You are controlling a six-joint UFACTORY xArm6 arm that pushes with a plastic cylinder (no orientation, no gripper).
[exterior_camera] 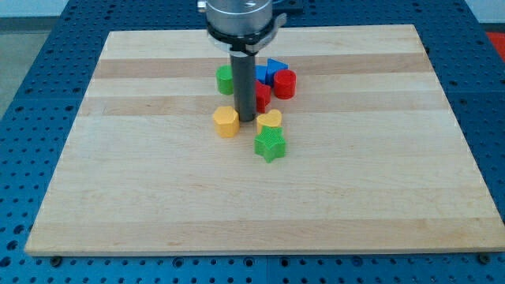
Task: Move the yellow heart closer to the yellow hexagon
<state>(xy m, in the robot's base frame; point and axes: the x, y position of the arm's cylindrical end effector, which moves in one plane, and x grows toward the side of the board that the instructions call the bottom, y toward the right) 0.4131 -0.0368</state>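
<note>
The yellow heart (270,121) lies on the wooden board just right of my tip (245,119). The yellow hexagon (226,122) lies just left of my tip. The rod stands between the two yellow blocks, close to both; I cannot tell whether it touches either. The heart sits directly above the green star (270,145), nearly touching it.
Behind the rod is a cluster: a green block (226,80), a blue block (261,74), a blue triangle (275,67), a red cylinder (285,83) and a red block (262,97) partly hidden by the rod. The board (158,181) is ringed by a blue perforated table.
</note>
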